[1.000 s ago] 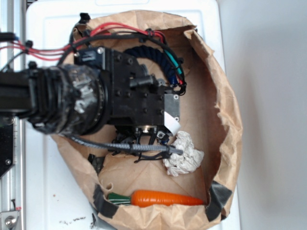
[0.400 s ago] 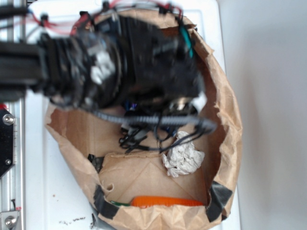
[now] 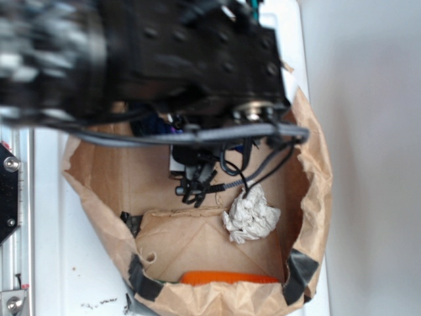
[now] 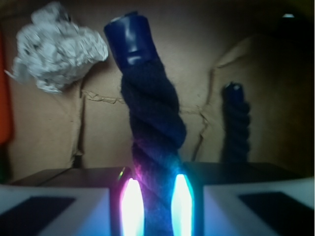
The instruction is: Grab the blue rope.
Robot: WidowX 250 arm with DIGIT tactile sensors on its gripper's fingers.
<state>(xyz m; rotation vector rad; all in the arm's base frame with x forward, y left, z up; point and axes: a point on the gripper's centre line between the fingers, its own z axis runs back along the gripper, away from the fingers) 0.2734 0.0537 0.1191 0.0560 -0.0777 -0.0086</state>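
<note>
In the wrist view the blue rope [image 4: 155,128], thick, dark navy and twisted, rises from between my two glowing pads to a glossy blue sealed end near the top. Its other end [image 4: 235,123] hangs further right, over the brown bag floor. My gripper [image 4: 156,199] is shut on the rope, with a pad pressed against each side of it. In the exterior view my blurred black arm [image 3: 184,59] fills the top of the picture and hides most of the rope.
A brown paper bag [image 3: 317,178] lies open on a white surface. A crumpled white paper ball [image 3: 252,216] sits on its floor. An orange carrot [image 3: 230,278] lies by the near rim. Black cables [image 3: 197,181] dangle under the arm.
My arm has risen and moved toward the top of the exterior view, taking the rope off the bag floor. The paper ball has stayed in place, but the carrot has shifted a little toward the near rim.
</note>
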